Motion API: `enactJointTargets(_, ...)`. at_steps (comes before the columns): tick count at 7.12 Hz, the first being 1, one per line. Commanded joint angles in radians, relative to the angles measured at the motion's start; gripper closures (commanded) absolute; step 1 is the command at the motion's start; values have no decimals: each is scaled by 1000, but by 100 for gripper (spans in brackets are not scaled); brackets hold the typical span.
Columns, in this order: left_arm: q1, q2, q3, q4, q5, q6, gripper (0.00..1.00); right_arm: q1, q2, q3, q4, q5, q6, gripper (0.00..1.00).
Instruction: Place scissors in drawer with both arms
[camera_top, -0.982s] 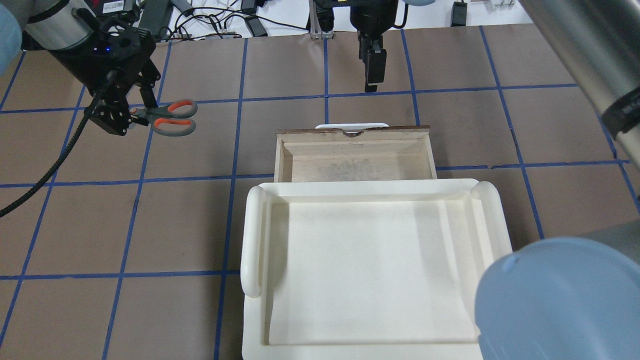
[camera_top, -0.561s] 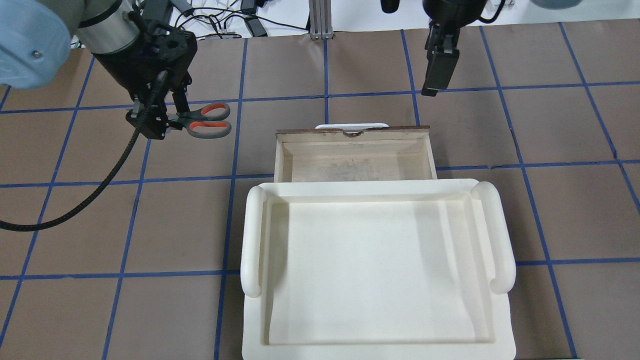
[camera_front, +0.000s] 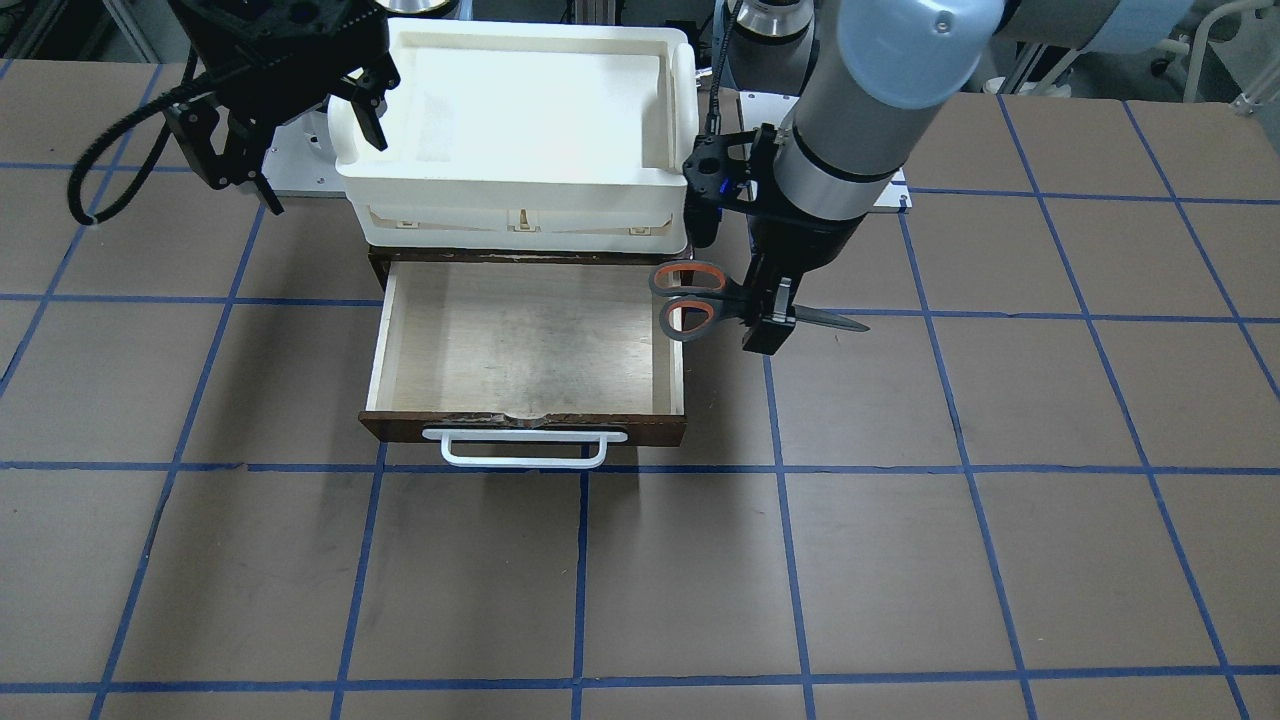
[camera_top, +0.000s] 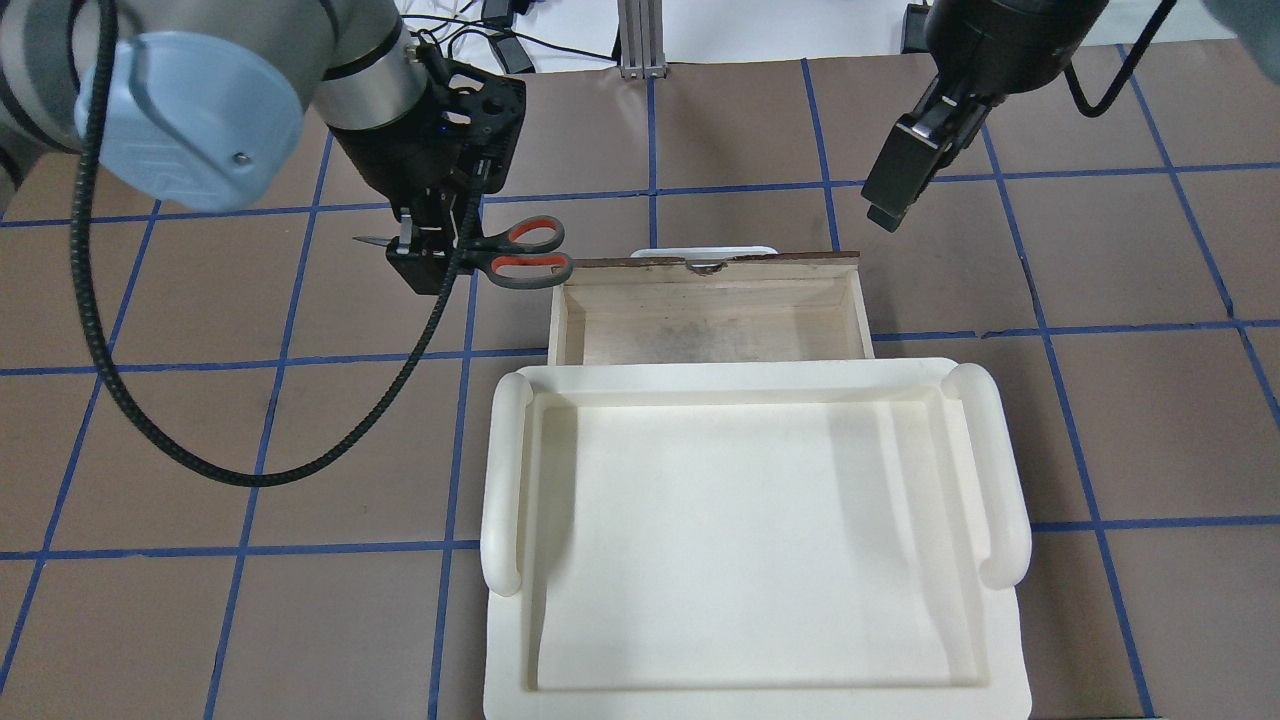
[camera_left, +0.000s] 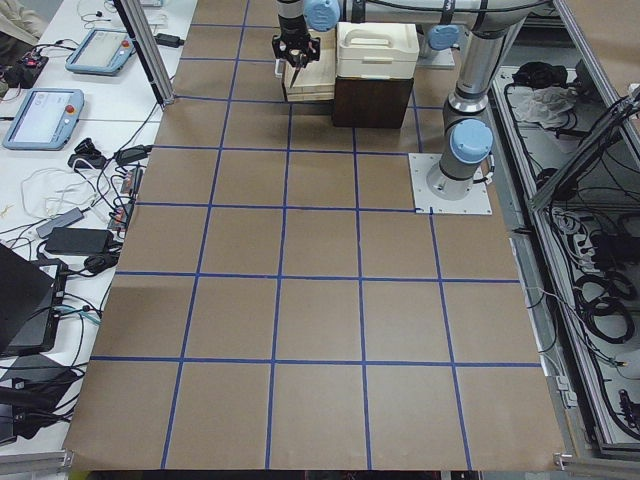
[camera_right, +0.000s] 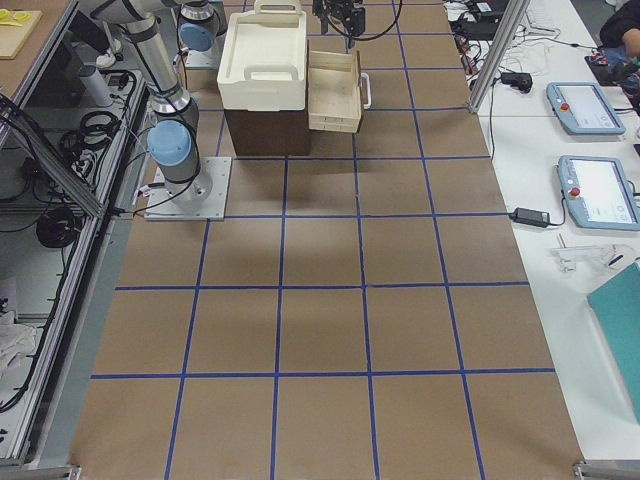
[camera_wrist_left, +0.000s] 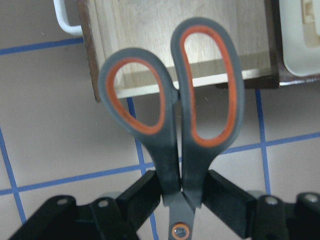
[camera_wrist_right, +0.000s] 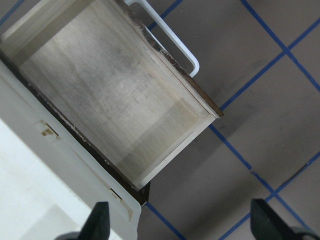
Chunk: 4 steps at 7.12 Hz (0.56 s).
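Note:
My left gripper (camera_top: 430, 260) is shut on the scissors (camera_top: 520, 252) near their pivot and holds them level above the table. The orange-lined loops point at the drawer and reach its left wall; the blades point away. The front view shows the scissors (camera_front: 690, 295) and this gripper (camera_front: 770, 325), and the left wrist view shows the loops (camera_wrist_left: 175, 95) between its fingers (camera_wrist_left: 145, 195). The drawer (camera_top: 700, 335) (camera_front: 520, 340) is pulled open, its pale inside bare. My right gripper (camera_top: 885, 212) is open and empty, up beyond the drawer's right front corner; its wrist view looks down on the drawer (camera_wrist_right: 115, 100).
A cream-white plastic tray (camera_top: 750, 540) (camera_front: 520, 90) sits on top of the cabinet behind the open drawer. The drawer's white bar handle (camera_front: 525, 455) faces away from the robot. Brown table with blue tape lines lies all around.
My left gripper has carried the scissors to the right, up to the drawer's left side. My right gripper has moved right and away from above the drawer's handle.

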Motion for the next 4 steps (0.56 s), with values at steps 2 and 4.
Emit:
enactJointTargets(2, -99, -47, 1, 75, -1, -76, 100, 7, -9, 3, -3, 4, 556, 0)
enactJointTargets(4, -178, -91, 1, 138, 3, -159, 100, 8, -7, 8, 4, 4, 768, 0)
